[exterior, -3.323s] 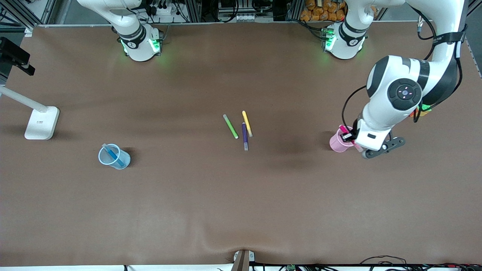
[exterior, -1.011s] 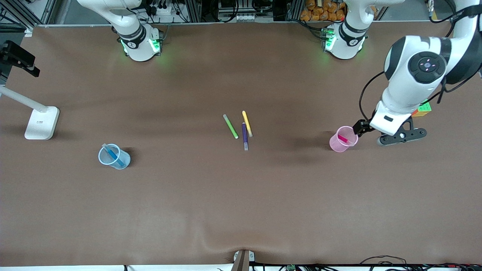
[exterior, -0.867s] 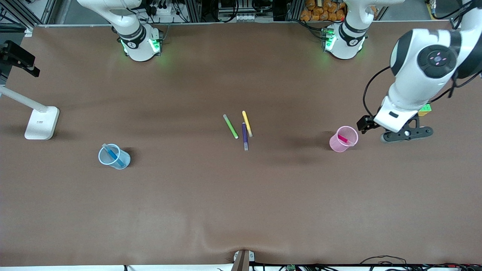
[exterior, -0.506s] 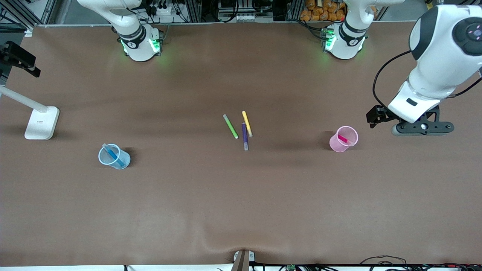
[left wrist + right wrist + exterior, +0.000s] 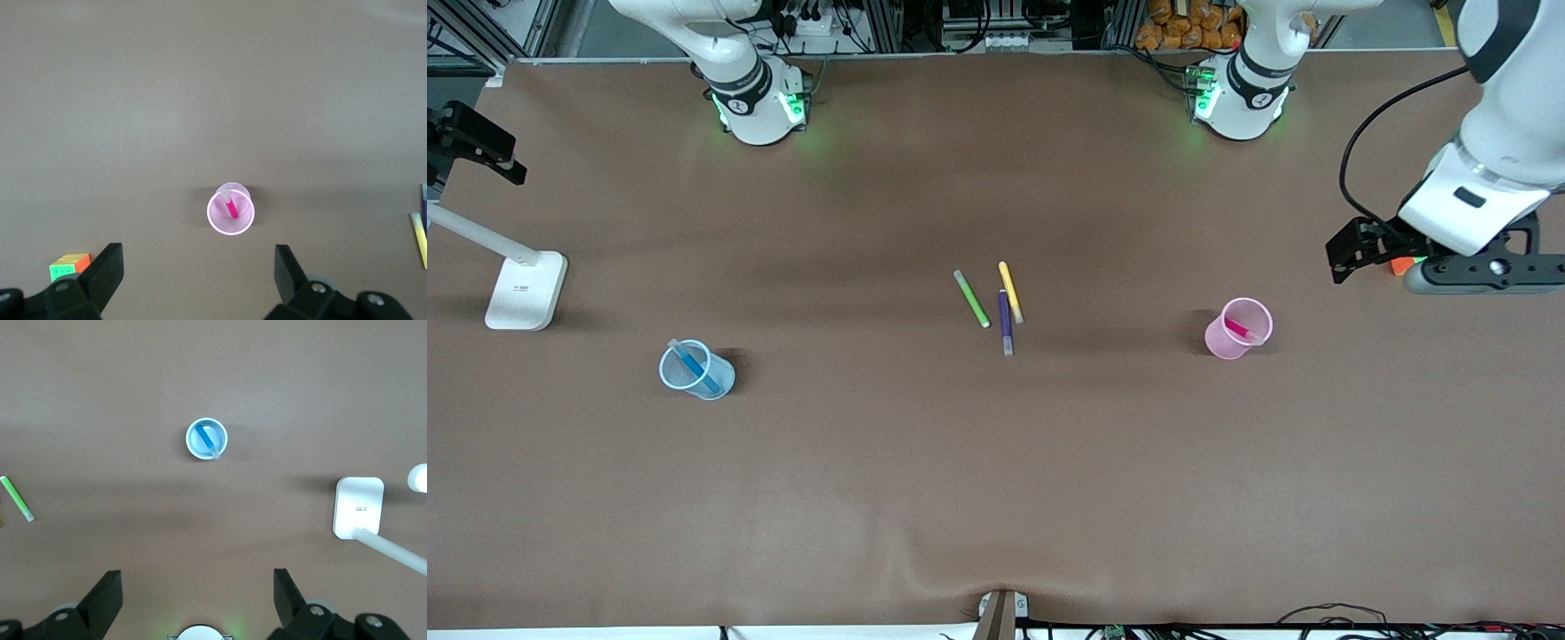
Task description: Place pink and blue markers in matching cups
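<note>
1. The brown table [image 5: 996, 462] has a smooth matte top with a slight ripple at its edge nearest the front camera.
2. The left gripper [image 5: 199, 277] hangs high over the left arm's end of the table, fingers wide apart and holding nothing; its dark fingers [image 5: 107, 273] frame the pink cup in the left wrist view.
3. The right gripper [image 5: 197, 599] is at the left edge of the front view; the right wrist view shows its fingers [image 5: 105, 595] spread apart and empty, high above the blue cup.
4. A white lamp base [image 5: 527, 290], flat and square with a slanted stem, stands toward the right arm's end of the table.
5. The pink cup [image 5: 1238, 328], a round translucent tumbler, stands upright toward the left arm's end. The pink marker [image 5: 1236, 328] leans inside it, magenta with a pale end.
6. The blue cup [image 5: 696, 370], of the same translucent plastic, stands toward the right arm's end, with the blue marker [image 5: 692, 366] leaning inside it.
7. Between the cups lie three slim pens: a green pen [image 5: 971, 299], a yellow pen [image 5: 1010, 292], and a purple pen [image 5: 1005, 322] touching the yellow one. Nothing stands over either cup.
8. A small multicoloured cube [image 5: 69, 267] sits near the left gripper, mostly hidden by it in the front view.
</note>
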Action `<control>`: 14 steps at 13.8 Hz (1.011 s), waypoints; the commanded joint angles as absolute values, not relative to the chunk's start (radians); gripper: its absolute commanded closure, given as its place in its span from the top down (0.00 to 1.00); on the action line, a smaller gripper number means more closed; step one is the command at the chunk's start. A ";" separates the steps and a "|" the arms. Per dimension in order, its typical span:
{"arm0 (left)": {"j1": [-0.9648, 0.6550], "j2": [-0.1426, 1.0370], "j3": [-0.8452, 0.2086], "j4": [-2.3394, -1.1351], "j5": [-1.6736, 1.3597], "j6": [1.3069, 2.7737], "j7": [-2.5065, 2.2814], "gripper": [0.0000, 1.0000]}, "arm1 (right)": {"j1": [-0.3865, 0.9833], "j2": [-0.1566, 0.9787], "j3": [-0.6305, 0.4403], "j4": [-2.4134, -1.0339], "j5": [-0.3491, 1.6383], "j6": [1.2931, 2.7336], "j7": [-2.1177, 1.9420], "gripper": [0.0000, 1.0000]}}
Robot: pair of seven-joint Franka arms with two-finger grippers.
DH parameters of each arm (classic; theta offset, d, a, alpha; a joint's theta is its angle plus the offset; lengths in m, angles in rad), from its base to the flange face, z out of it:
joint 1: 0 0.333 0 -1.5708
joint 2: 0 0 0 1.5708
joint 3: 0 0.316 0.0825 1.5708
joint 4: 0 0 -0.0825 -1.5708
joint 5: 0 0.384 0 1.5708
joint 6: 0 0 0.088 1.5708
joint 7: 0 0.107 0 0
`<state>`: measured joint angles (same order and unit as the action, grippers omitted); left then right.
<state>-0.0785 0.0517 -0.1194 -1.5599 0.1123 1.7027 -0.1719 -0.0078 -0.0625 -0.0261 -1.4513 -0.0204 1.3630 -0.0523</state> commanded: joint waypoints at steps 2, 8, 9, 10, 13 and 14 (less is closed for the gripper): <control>-0.072 0.063 -0.118 -1.506 0.092 1.615 -0.146 1.00 | -0.018 -0.084 -0.020 -1.471 -0.008 1.371 -0.055 1.00; -0.061 -0.121 -0.046 -1.670 0.002 1.542 -0.077 1.00 | -0.018 -0.084 -0.020 -1.471 -0.008 1.371 -0.054 1.00; -0.061 -0.149 -0.046 -1.704 0.002 1.542 -0.077 1.00 | -0.018 -0.084 -0.020 -1.471 -0.008 1.371 -0.054 1.00; -0.061 -0.184 -0.046 -1.753 0.002 1.548 -0.075 1.00 | -0.018 -0.084 -0.020 -1.471 -0.008 1.371 -0.055 1.00; -0.060 -0.262 -0.045 -1.871 0.008 1.615 -0.075 1.00 | -0.020 -0.084 -0.020 -1.477 -0.008 1.371 -0.055 1.00; -0.058 -0.261 -0.029 -1.864 0.011 1.614 -0.069 1.00 | -0.020 -0.084 -0.020 -1.485 -0.008 1.376 -0.055 1.00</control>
